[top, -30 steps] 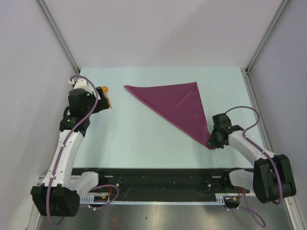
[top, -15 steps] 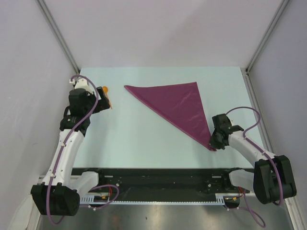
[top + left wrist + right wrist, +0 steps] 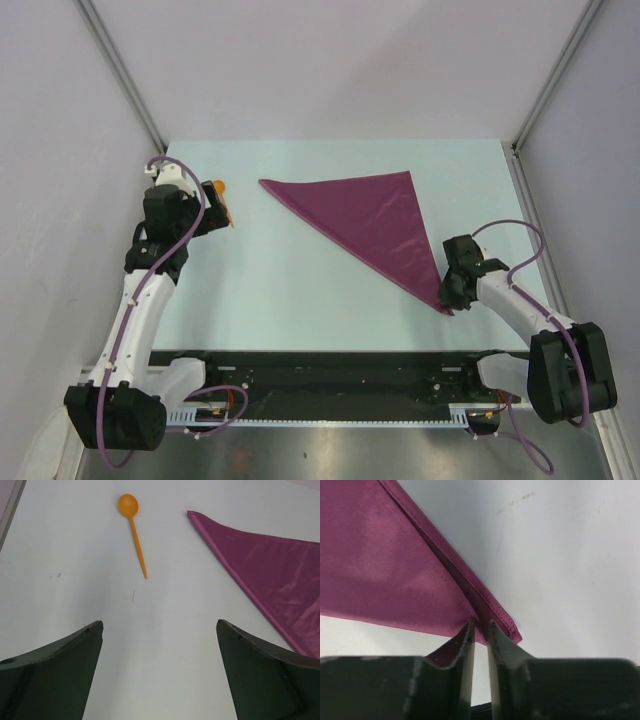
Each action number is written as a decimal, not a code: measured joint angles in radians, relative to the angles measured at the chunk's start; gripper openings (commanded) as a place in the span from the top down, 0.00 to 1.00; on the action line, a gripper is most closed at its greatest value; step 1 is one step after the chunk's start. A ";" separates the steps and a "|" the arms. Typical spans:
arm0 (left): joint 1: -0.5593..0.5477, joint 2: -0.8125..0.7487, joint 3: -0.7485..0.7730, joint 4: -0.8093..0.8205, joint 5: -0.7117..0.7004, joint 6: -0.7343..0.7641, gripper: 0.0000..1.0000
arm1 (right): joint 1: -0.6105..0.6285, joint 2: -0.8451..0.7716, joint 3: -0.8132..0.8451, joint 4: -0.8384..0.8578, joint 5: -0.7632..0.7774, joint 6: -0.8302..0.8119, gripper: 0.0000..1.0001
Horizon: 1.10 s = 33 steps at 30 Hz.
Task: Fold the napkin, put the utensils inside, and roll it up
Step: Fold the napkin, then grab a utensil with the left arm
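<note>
Your napkin (image 3: pixel 372 221) is folded to a triangle; spoon (image 3: pixel 135 537) at 10 o'clock untouched. L gripper (image 3: pixel 159 624) wide open; R gripper (image 3: pixel 481 622) near-shut at 5 o'clock corner, grip unclear. Loading, rolling to do.

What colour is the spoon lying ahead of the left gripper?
Plain orange, no pattern; the spoon shows best in the left wrist view.

I read napkin (image 3: pixel 370 225) as thin plum cloth, soft sheen, stitched hem | spoon (image 3: pixel 133 530) smooth orange plastic, slight gloss | table (image 3: pixel 300 290) pale, matt, smooth, faintly scuffed
</note>
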 measured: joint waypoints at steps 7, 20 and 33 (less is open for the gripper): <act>0.000 0.007 0.000 0.000 -0.020 0.000 0.00 | 0.002 -0.051 0.095 -0.038 -0.001 -0.037 0.42; -0.014 0.291 0.031 0.018 -0.189 -0.030 0.17 | 0.012 -0.084 0.223 0.166 -0.186 -0.135 0.41; -0.098 0.840 0.397 0.024 -0.343 -0.135 0.26 | 0.011 -0.085 0.169 0.320 -0.403 -0.159 0.41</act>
